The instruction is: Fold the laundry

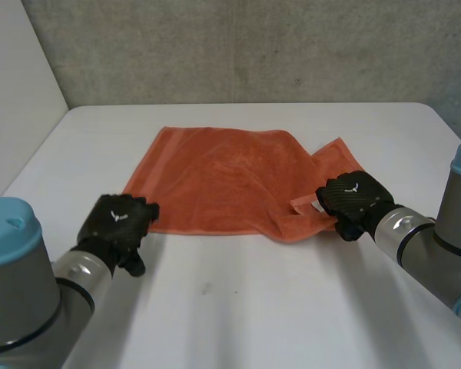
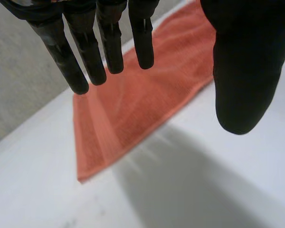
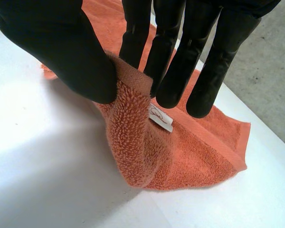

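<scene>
Orange towel (image 3: 190, 156) pinched by right hand (image 3: 61, 42); wrist view reveals white label (image 3: 160, 118).

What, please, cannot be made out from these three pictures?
- Print on the white label: too small to read, right wrist view.
- The towel edge that the right hand pinches: hidden under that hand, head view.
- The towel's far part: behind the left hand's thumb, left wrist view.

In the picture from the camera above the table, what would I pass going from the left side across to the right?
Left arm → left hand, open beside a near corner → orange towel → right hand, pinching the lifted opposite corner → right arm.
</scene>
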You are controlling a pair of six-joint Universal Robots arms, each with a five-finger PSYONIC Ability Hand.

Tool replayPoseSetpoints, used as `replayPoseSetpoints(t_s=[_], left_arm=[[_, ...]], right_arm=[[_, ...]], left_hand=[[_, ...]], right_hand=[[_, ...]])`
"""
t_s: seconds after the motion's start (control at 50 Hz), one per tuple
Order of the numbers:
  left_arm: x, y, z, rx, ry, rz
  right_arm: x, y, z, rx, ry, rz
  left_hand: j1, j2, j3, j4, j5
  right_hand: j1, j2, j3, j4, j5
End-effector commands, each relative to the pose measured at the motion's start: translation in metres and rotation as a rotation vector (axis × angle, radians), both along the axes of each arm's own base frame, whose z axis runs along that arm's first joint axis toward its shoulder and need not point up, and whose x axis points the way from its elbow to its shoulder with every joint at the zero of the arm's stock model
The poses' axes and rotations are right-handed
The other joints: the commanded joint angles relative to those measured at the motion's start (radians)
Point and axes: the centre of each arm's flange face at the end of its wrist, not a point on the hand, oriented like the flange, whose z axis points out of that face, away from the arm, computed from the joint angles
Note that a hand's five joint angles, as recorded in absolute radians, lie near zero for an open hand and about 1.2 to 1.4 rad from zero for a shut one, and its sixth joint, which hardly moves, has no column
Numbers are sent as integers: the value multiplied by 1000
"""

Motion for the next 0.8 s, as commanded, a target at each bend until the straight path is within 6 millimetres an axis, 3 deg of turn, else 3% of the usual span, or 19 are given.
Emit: replayPoseSetpoints(t_s=[0.02, 0.14, 0.26, 0.3, 0.34, 0.36, 0.44, 0.48, 0.5, 0.66, 0.8], left_arm=[[-3, -29, 33, -121, 67, 7], [-6, -52, 10, -90, 61, -14], [8, -79, -18, -29, 44, 36], [10, -81, -20, -22, 46, 44], [15, -84, -21, -11, 58, 52], [14, -83, -21, -8, 66, 47], [11, -80, -20, 8, 107, 36], [7, -76, -18, 22, 153, 37], [5, -74, -17, 29, 170, 34], [-6, -66, -12, 64, 297, 34], [-18, -64, -15, 85, 363, 19]], right_arm=[[-1, -4, -2, -23, -43, -22], [-4, -10, -2, -6, -122, -62], [-3, -12, 10, -30, -154, -70], [-1, -12, 47, -124, -204, -64], [0, -12, 57, -150, -222, -61], [5, -9, 87, -215, -286, -46], [18, -6, 127, -282, -393, -10], [20, -5, 134, -292, -412, -5], [25, 0, 152, -317, -439, 8], [48, 27, 188, -347, -462, 47], [56, 41, 203, -372, -486, 78]], left_hand=[[13, 11, 8, 22, 27], [18, 17, 14, 28, 32], [15, 14, 11, 25, 29], [15, 14, 11, 25, 29], [7, 6, 2, 16, 21], [4, 3, -1, 13, 18], [-20, -21, -24, -10, -6], [-34, -35, -39, -25, -20], [-37, -38, -42, -28, -23], [-49, -50, -53, -40, -35], [-46, -47, -51, -37, -32]], right_hand=[[427, 219, 213, 208, 232], [427, 219, 213, 208, 232], [427, 219, 213, 208, 232], [427, 219, 213, 208, 232], [427, 219, 213, 208, 232], [427, 219, 213, 208, 232], [427, 219, 213, 208, 232], [427, 219, 213, 208, 232], [427, 219, 213, 208, 232], [427, 219, 213, 208, 232], [427, 219, 213, 208, 232]])
